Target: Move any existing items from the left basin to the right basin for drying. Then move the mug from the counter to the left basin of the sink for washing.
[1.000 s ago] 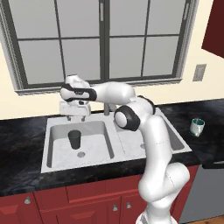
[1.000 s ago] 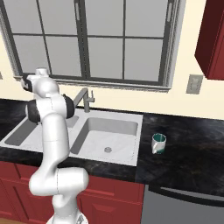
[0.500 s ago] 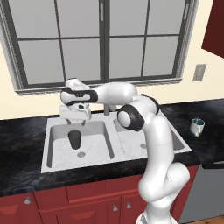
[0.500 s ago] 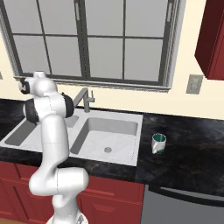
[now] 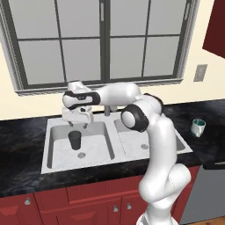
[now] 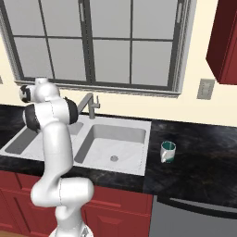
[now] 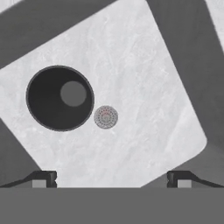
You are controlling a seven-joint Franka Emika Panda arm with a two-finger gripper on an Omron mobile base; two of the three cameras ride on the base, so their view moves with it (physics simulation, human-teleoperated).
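Note:
A dark grey handleless tumbler stands upright in the left basin of the light-grey sink. My gripper hangs open just above it, a little to its right, with nothing between the fingers. In the hand view the tumbler sits up and to the left of the drain, off the line between my fingertips. The right basin is partly hidden by my arm. The white mug with a green inside stands on the black counter right of the sink, as does the mug in the right base view.
A grey faucet rises behind the divider between the basins. A window and its sill run along the wall behind the sink. Red cabinet fronts lie below the counter.
My hand has come down toward the left basin, closer to the tumbler. The jaws have stayed open. The tumbler and mug have not moved.

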